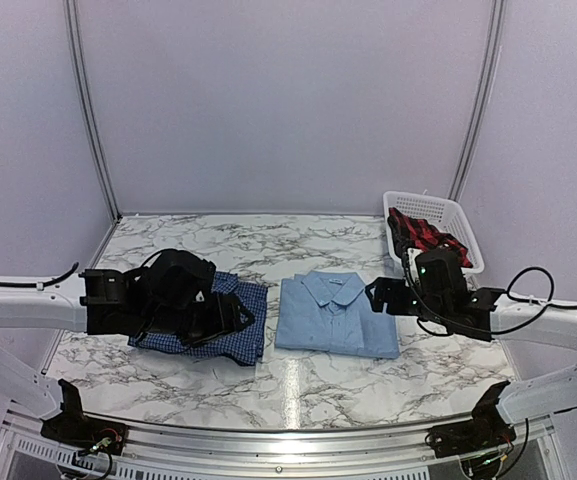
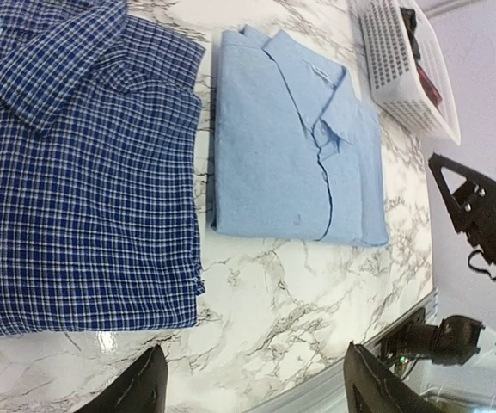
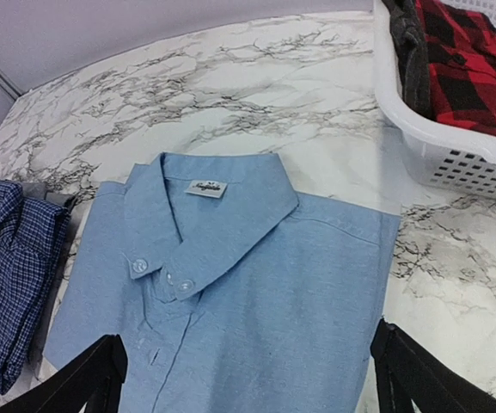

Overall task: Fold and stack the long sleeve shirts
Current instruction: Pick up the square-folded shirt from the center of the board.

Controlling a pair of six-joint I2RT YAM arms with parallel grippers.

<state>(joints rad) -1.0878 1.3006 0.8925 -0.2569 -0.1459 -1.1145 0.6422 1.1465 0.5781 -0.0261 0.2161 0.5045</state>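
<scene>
Both long sleeve shirts lie folded flat and side by side on the marble table (image 1: pixel 298 385). The dark blue check shirt (image 2: pixel 76 172) is toward the left edge and the light blue shirt (image 1: pixel 336 315) in the middle, collar toward the far edge, with a narrow strip of marble between them. The folding looks done, so the step in hand is probably the stacking. The left gripper (image 2: pixel 256 351) hovers over the check shirt with its fingers spread and nothing between them. The right gripper (image 3: pixel 249 335) hangs over the near right part of the light blue shirt, also spread wide and empty. To stack cleanly, one bundle should be taken at a folded edge with a finger slid under all the layers. A pinch on the top layer alone would let the fold fall open on the lift. Supporting two opposite edges would keep the rectangle flat, and squaring collar over collar would give a tidy pile. There is open marble along the near edge in front of both shirts, and more across the far half of the table, so a carry has room either way. The tight spots are the narrow gap between the shirts and the white basket (image 1: pixel 463 225) at the far right corner. The basket holds a red plaid cloth (image 1: pixel 423 233) and sits near the light blue shirt's far right corner.
</scene>
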